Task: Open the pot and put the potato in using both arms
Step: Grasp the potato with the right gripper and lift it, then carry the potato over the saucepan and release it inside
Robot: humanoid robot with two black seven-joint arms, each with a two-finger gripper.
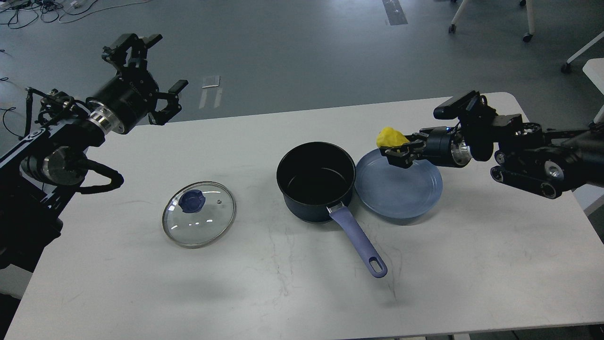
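Observation:
The dark pot (316,182) stands open and empty at the table's middle, its purple handle pointing to the front right. Its glass lid (198,214) with a blue knob lies flat on the table to the left. My right gripper (395,152) is shut on the yellow potato (390,137) and holds it in the air above the far left rim of the blue plate (401,189), just right of the pot. My left gripper (150,71) is open and empty, raised beyond the table's far left edge.
The white table (283,274) has rounded corners. The blue plate touches the pot's right side. Chair legs on castors and cables stand on the grey floor beyond the table.

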